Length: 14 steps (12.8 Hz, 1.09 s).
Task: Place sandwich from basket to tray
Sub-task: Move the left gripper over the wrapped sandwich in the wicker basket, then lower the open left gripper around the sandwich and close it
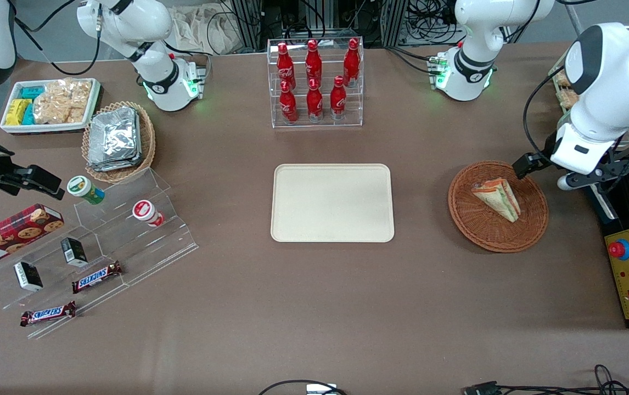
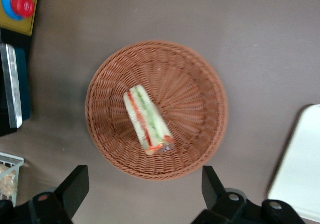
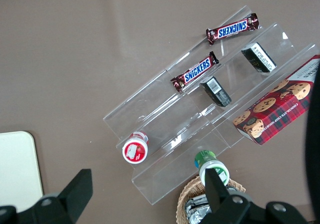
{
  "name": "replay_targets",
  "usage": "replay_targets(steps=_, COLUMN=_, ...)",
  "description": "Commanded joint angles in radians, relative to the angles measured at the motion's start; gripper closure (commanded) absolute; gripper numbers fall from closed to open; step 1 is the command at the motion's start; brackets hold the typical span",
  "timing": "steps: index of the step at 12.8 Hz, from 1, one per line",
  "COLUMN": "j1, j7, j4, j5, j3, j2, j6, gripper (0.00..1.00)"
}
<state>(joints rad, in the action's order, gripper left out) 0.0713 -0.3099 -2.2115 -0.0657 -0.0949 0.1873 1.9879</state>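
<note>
The hand hovers above the basket, fingers spread apart and empty. The sandwich lies below it, near the basket's centre. Descend straight, align the fingers across the wedge's bread faces, and close gently to avoid crushing. The tray awaits.

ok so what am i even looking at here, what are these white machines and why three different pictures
The white machines are robot arms bolted to a brown table. One picture looks down from the front; the other two come from cameras on the arms' wrists. The working arm's gripper hangs open above a round wicker basket and holds nothing. In the basket lies a wrapped wedge sandwich. It is meant to go onto the cream tray in the middle of the table, which has nothing on it yet. Also on the table are a clear rack of red bottles and, toward the parked arm's end, a clear stepped stand with Snickers bars.
</note>
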Motion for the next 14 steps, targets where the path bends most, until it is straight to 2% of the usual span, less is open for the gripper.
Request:
replay_targets(steps=1, j1=0.033, j7=-0.023, j4=-0.121, j5=0.009, j3=-0.002, j2=0.054, j6=0.089, gripper=0.0)
replay_targets(steps=3, j1=0.065, j7=-0.044, j4=-0.209, j5=0.03, j3=-0.003, j2=0.06, j6=0.196, gripper=0.0)
replay_targets(steps=6, j1=0.079, j7=-0.055, j4=-0.322, j5=0.099, j3=-0.002, j2=0.051, j6=0.351, gripper=0.0)
replay_targets(steps=10, j1=0.081, j7=-0.103, j4=-0.408, j5=0.107, j3=-0.002, j2=0.012, j6=0.495, gripper=0.0)
replay_targets(steps=14, j1=0.077, j7=-0.161, j4=-0.428, j5=0.107, j3=-0.003, j2=-0.067, j6=0.618, gripper=0.0)
